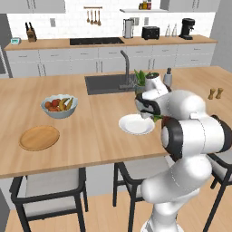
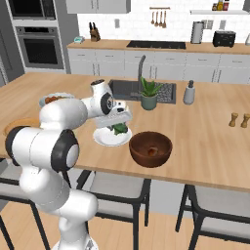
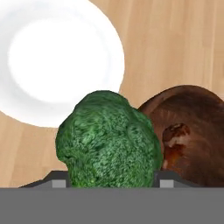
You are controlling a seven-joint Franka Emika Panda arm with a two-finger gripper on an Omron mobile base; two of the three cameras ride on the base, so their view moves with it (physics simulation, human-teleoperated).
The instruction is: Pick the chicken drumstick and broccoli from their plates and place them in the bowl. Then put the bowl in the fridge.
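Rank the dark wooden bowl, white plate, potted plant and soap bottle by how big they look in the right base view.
1. Dark wooden bowl
2. White plate, partly hidden by the pincer and broccoli
3. Potted plant
4. Soap bottle

The last two stand farther off, so they may look smaller than they are.

White plate [image 1: 135,124] on wooden counter [image 1: 95,136], wooden plate [image 1: 39,137] left, fruit bowl [image 1: 59,106] behind

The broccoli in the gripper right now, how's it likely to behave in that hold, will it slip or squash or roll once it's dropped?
The broccoli looks lumpy and rough, so it probably grips well between the fingers rather than sliding. It bulges wider than the gripper, so it may wobble. Its rounded shape could let it roll a little when released, though the deep bowl should contain it beside the chicken drumstick.
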